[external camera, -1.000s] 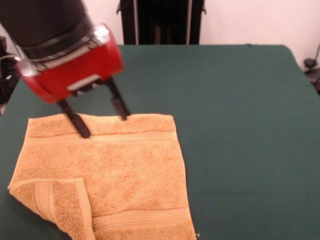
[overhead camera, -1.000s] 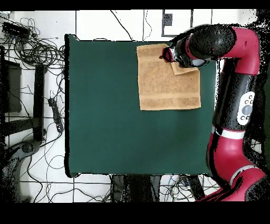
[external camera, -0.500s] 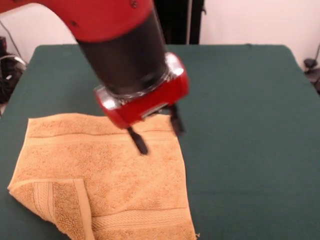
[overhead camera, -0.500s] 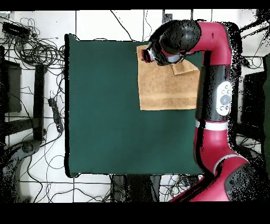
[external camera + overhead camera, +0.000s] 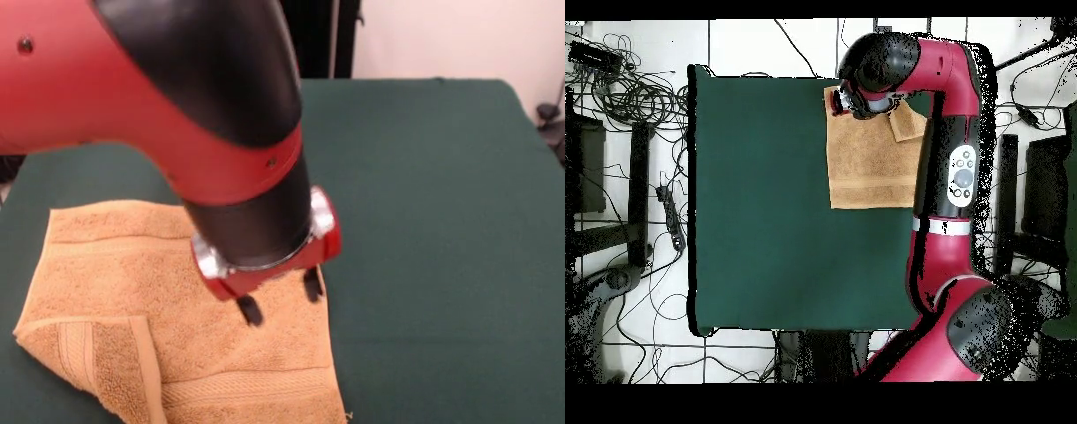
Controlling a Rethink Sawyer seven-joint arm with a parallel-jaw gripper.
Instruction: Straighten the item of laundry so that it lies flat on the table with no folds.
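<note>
The orange-tan towel (image 5: pixel 115 274) lies on the green table (image 5: pixel 424 221) at the front left of the front view. Its near left corner (image 5: pixel 97 353) is folded over onto the top, showing a woven band. In the overhead view the towel (image 5: pixel 865 165) lies at the table's (image 5: pixel 765 200) upper right, with the folded corner (image 5: pixel 908 122) beside the arm. My gripper (image 5: pixel 281 298) is open and empty. It hangs just above the towel near its right edge. In the overhead view the gripper (image 5: pixel 842 102) is mostly hidden under the wrist.
The arm's big red and black elbow (image 5: pixel 177 106) fills the upper left of the front view and hides part of the towel's far edge. The black pedestal (image 5: pixel 309 35) stands behind the table. Cables (image 5: pixel 625 90) lie on the floor beside the table.
The gripper has moved from beside the towel's folded near left corner across to its right edge and down, staying open. The towel has not moved.
</note>
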